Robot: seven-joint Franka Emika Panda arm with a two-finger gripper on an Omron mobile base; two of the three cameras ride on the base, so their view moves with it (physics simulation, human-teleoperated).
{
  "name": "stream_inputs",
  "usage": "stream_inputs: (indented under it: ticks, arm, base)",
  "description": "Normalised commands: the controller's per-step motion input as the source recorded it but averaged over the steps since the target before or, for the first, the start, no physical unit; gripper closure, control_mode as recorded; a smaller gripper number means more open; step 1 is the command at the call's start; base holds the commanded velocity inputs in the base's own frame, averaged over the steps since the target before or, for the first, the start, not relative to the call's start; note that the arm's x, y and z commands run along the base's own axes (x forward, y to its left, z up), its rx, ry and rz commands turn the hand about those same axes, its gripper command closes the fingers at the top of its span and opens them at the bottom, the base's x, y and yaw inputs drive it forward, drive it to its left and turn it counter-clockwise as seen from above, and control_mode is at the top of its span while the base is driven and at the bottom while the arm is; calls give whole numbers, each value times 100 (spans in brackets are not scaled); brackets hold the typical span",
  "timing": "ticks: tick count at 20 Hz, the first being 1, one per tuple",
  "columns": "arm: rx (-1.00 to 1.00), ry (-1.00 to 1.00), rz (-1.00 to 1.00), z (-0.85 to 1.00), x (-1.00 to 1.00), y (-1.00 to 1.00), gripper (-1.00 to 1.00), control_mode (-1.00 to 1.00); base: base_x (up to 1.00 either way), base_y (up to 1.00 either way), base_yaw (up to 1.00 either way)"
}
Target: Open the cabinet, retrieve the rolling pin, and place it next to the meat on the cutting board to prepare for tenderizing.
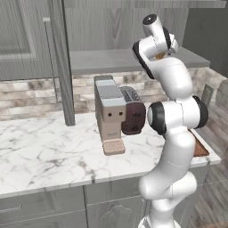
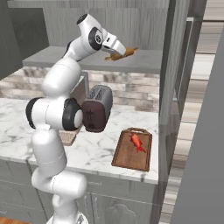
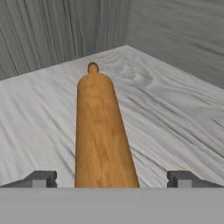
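The cabinet (image 2: 175,65) stands open, its door swung out edge-on toward me, and the white arm reaches up onto the grey shelf (image 3: 175,100) inside it. The gripper (image 2: 120,53) sits at shelf height with the rolling pin (image 3: 101,131) right in front of it. Seen from the hand, the orange-tan pin lies flat on the shelf, pointing away toward the back corner, its small knob at the far end. The two dark fingertips (image 3: 41,178) stand wide apart, one on each side of the pin, with clear gaps between them and the wood, so nothing is gripped. Down on the marble counter (image 1: 44,151), the reddish-brown cutting board (image 2: 127,157) lies near the front right edge, handle end pointing toward the wall. The bright red strip of meat (image 2: 137,142) rests on its upper half. A dark brown toaster (image 2: 97,109) stands just left of the board, and a tan boxy coffee machine (image 1: 109,113) sits beside the toaster on its other side, its little tray forward.
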Motion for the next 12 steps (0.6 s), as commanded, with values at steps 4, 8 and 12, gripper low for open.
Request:
stream_inputs:
  ticks: [4,8,12]
  arm:
    - [0,5,0,-33,1,2,100,-100]
    - [3,2,1,-25,0,1,100,-100]
    - [0,5,0,-22,0,0,100,-100]
  base:
    - [0,0,0]
    - [0,0,0]
    - [0,0,0]
